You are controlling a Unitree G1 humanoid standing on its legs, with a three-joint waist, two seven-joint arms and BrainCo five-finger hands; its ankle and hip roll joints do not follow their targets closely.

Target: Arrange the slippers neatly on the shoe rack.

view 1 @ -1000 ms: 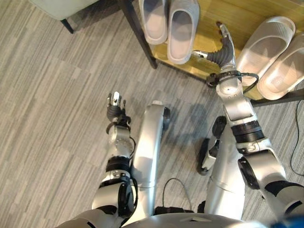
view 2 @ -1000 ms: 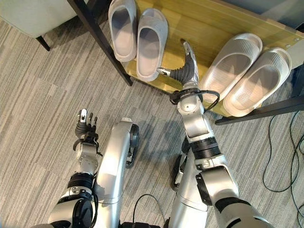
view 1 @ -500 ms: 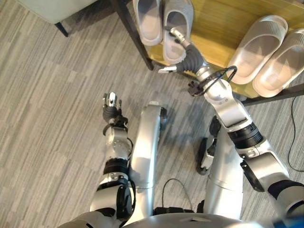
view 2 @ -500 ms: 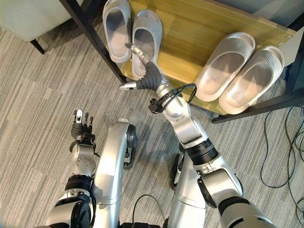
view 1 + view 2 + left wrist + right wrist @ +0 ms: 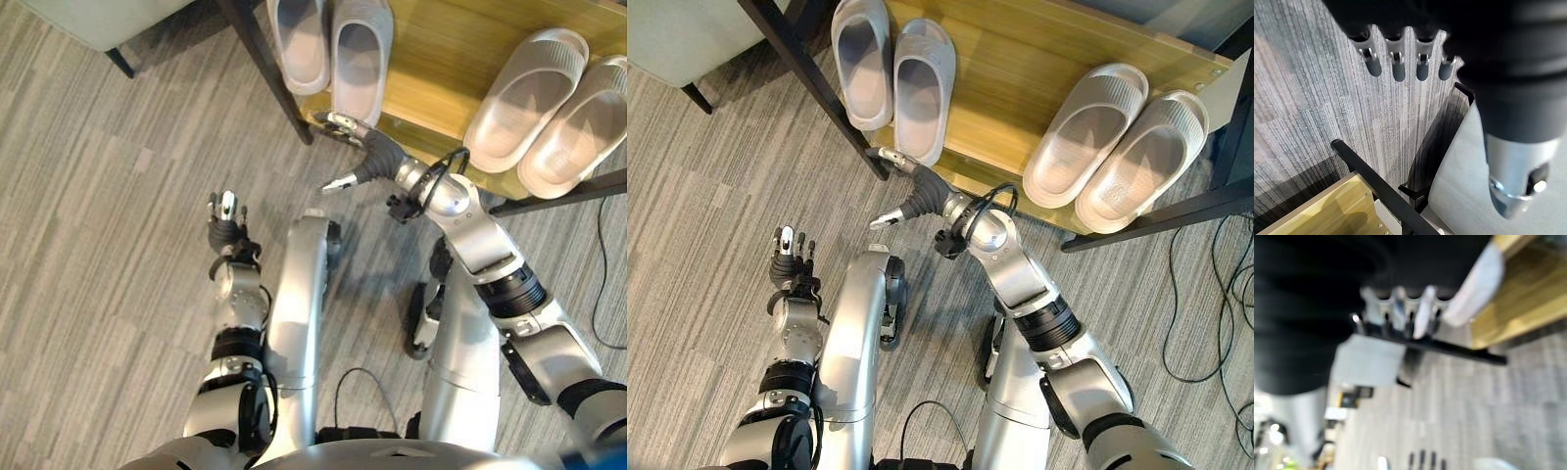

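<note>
Two pairs of slippers on the shoe rack's wooden shelf (image 5: 1019, 88): grey pair (image 5: 892, 69) side by side at the shelf's left end, pale pair (image 5: 1117, 147) side by side at its right, toes away from the robot, long axes roughly parallel within each pair. Right hand (image 5: 916, 196) empty, fingers extended and spread, at the shelf's front edge just below the grey pair's heels, so nearer by far. Left hand (image 5: 790, 257) low over the carpet, well apart from the rack, fingers straight, holding nothing.
</note>
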